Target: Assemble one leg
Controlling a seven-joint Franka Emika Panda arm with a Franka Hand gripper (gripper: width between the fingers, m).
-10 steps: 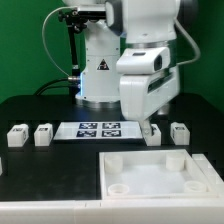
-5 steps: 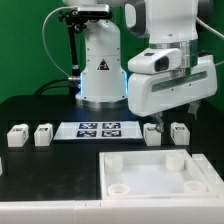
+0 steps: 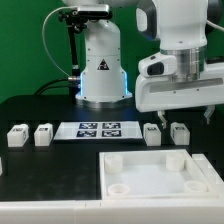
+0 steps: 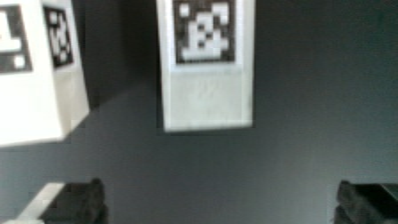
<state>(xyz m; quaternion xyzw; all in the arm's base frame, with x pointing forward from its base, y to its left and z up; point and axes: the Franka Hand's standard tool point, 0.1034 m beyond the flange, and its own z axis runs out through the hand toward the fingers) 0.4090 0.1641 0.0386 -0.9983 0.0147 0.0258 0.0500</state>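
Note:
Four small white legs with tags stand in a row on the black table: two at the exterior view's left (image 3: 16,136) (image 3: 43,134) and two at its right (image 3: 152,133) (image 3: 180,132). My gripper (image 3: 185,117) hangs open and empty just above the two right legs, touching neither. In the wrist view a leg (image 4: 210,65) lies ahead between the spread fingers (image 4: 63,203), and a second leg (image 4: 39,70) is beside it. The gripper (image 4: 217,205) holds nothing.
The large white square tray-like piece with corner sockets (image 3: 160,172) lies at the front. The marker board (image 3: 98,129) lies between the two pairs of legs. The robot base (image 3: 100,65) stands behind.
My gripper has moved from close over the inner right leg toward the exterior view's right. The legs have not moved.

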